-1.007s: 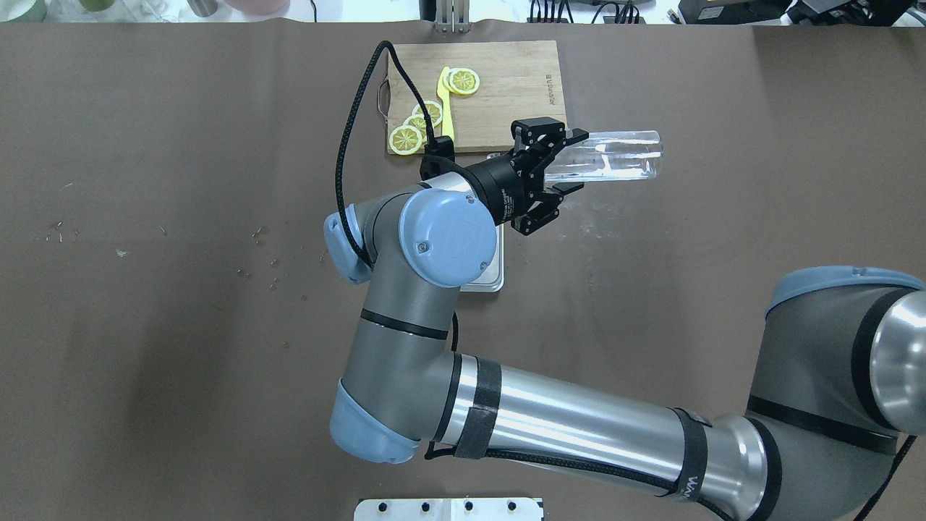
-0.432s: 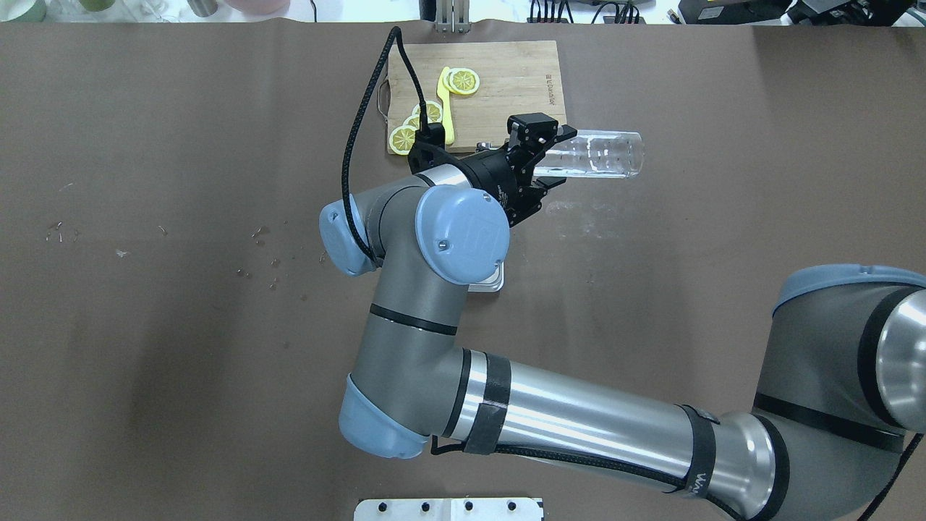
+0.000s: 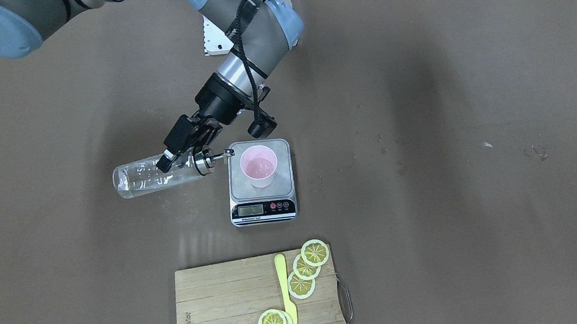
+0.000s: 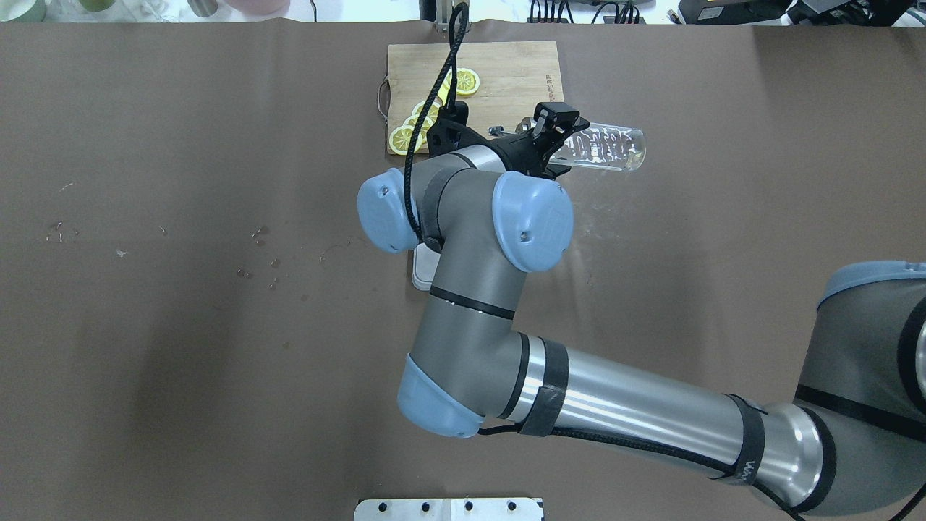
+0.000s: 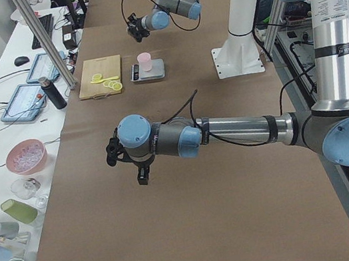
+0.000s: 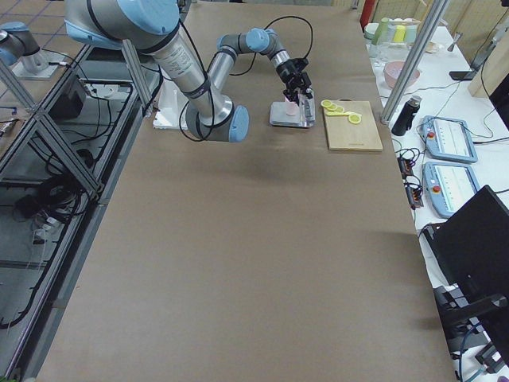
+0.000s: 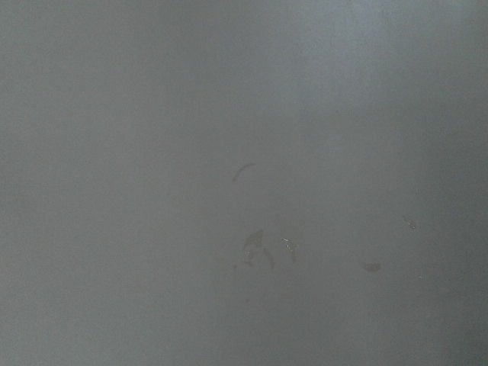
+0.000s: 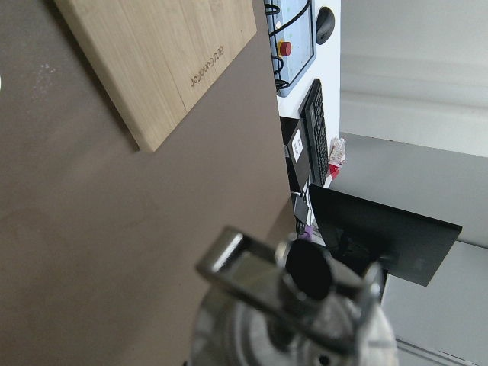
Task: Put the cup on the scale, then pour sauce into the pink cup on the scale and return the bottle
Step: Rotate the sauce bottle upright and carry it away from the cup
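Fingers [image 3: 165,162] of the right gripper [image 3: 176,154] are clamped on the bottle [image 3: 144,179] at its shoulder, just behind the metal pour-spout cap [image 3: 203,159]. The bottle is held off the bench [image 3: 422,117], lying close to horizontal, with its long axis running across the bench from side to side. In the front-facing view its clear base sits out to the left of the scale [image 3: 238,189] and the spout points right, toward the cup [image 3: 258,166]. The spout tip reaches the far left corner of the scale's platform, just beside the cup's rim; whether it overhangs the rim cannot be told. Small bubbles or droplets show through the glass.

The pink cup stands upright on the steel platform, roughly centred and a little toward its far edge. The display strip faces the near side of that view, its digits too small to read.

Nearer the camera in that view lies a wooden cutting board [image 3: 217,306] carrying lemon slices [image 3: 307,268] and a yellow knife [image 3: 286,300], well apart from the scale.

From overhead, the right arm's wrist covers most of the scale and all of the cup, and the bottle [image 4: 608,148] sticks out to the right of the right gripper [image 4: 561,134].

The left gripper [image 5: 113,156] hangs over bare bench well away from the scale; whether its fingers are apart or together cannot be told.
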